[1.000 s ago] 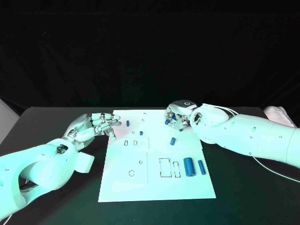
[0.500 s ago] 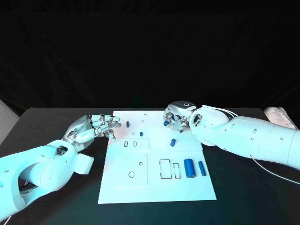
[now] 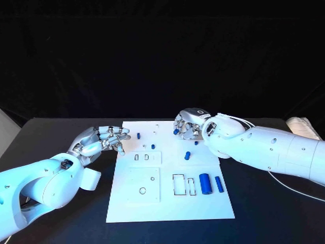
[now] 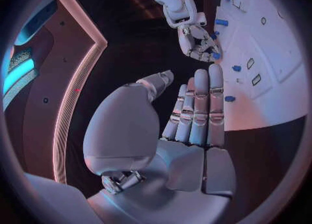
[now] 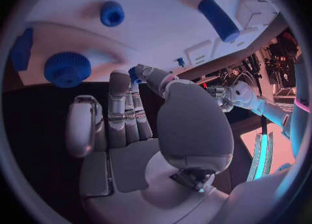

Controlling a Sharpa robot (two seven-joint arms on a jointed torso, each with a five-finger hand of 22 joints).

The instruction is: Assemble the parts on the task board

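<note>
Right hand [image 3: 190, 125] pinching blue part [image 3: 176, 131] — over task board [image 3: 170, 203]

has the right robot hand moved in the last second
Yes, slightly. The right robot hand has drifted toward the far edge of the white board, judged against the board's far right corner, with a small blue piece in its fingertips.

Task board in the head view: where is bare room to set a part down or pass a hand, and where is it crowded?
On the task board, the near strip below the slots and the two blue cylinders is bare. The black table on the near right looks free too. The far end is crowded: small blue parts, the left hand, the right hand.
</note>
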